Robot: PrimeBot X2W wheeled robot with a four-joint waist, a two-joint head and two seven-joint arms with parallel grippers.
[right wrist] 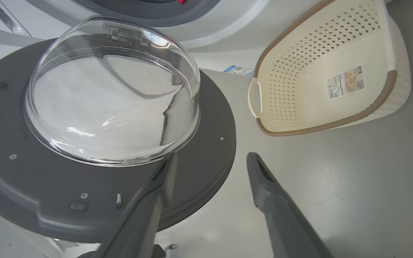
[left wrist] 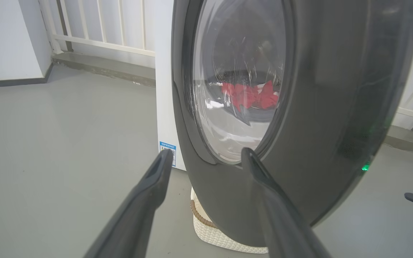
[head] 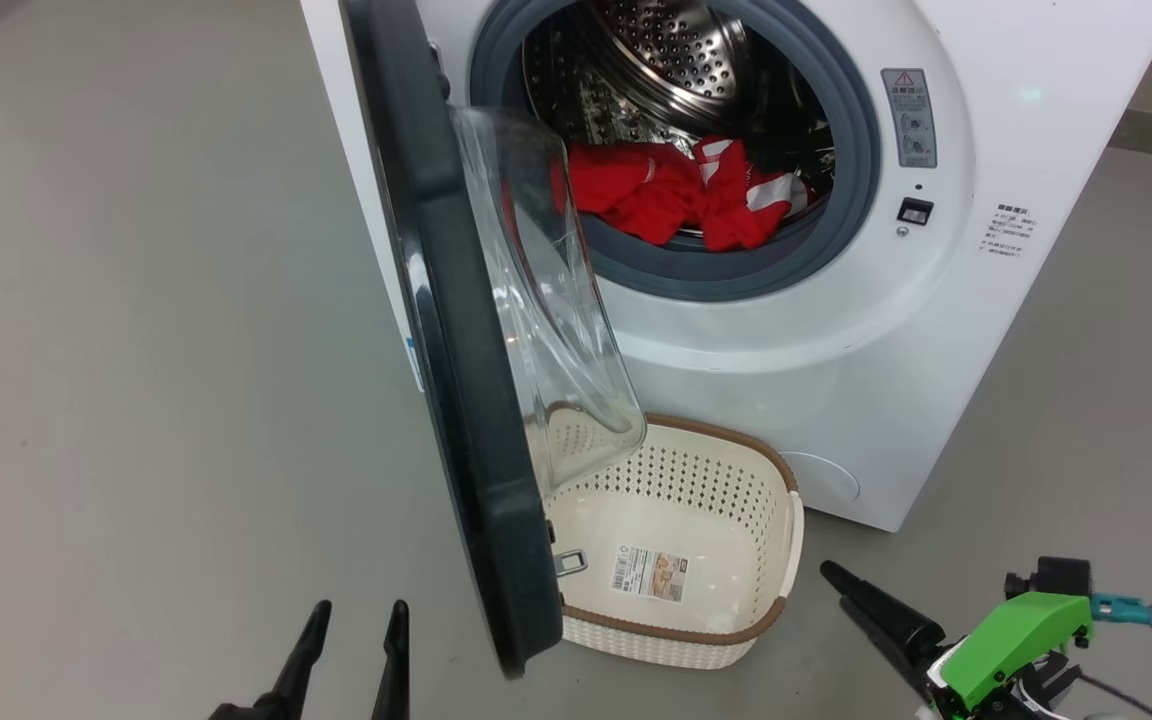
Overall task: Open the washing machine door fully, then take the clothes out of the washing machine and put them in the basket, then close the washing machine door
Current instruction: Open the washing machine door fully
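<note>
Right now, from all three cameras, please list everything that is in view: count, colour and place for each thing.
washing machine: one, white, on the grey floor.
basket: one, cream with brown rim, on the floor before the machine.
paper label: one, white, on the basket's bottom.
washing machine door: one, black rim with clear glass, swung open above the basket's left side.
clothes: one heap, red and white, inside the washing machine.
railing: one, white, behind the machine.
left claw: one, dark, open, facing the door's outer side.
right claw: one, dark, open, empty.
</note>
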